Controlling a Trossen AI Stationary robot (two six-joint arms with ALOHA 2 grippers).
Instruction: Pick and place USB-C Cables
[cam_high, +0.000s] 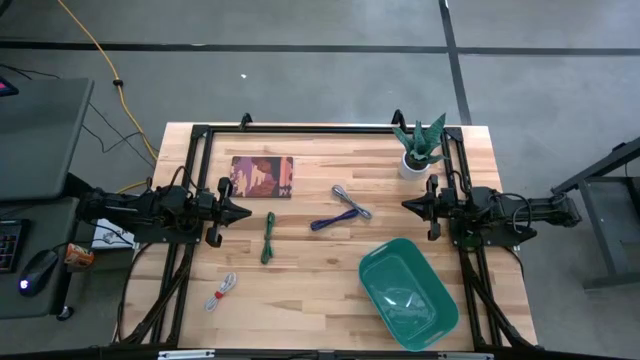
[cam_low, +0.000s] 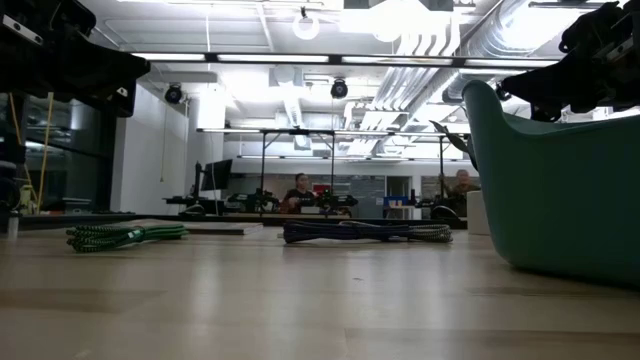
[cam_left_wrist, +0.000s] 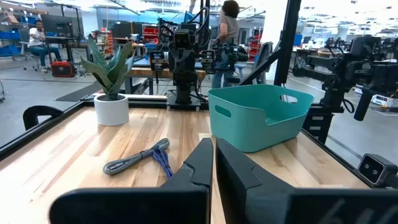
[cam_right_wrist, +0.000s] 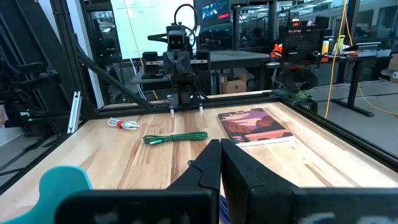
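Note:
Four cable bundles lie flat on the wooden table. The green one (cam_high: 268, 238) lies left of centre and shows in the right wrist view (cam_right_wrist: 176, 137). The purple one (cam_high: 331, 219) and the silver-grey one (cam_high: 352, 202) cross at the centre and show in the left wrist view (cam_left_wrist: 163, 163) (cam_left_wrist: 134, 157). The white-and-red one (cam_high: 222, 291) lies near the front left. My left gripper (cam_high: 248, 212) is shut and empty at the left, above the table. My right gripper (cam_high: 404, 205) is shut and empty at the right.
A teal plastic tub (cam_high: 407, 291) stands at the front right. A potted plant in a white pot (cam_high: 419, 150) stands at the far right. A picture book (cam_high: 263, 177) lies at the far left. A black frame (cam_high: 300, 128) runs along the far edge.

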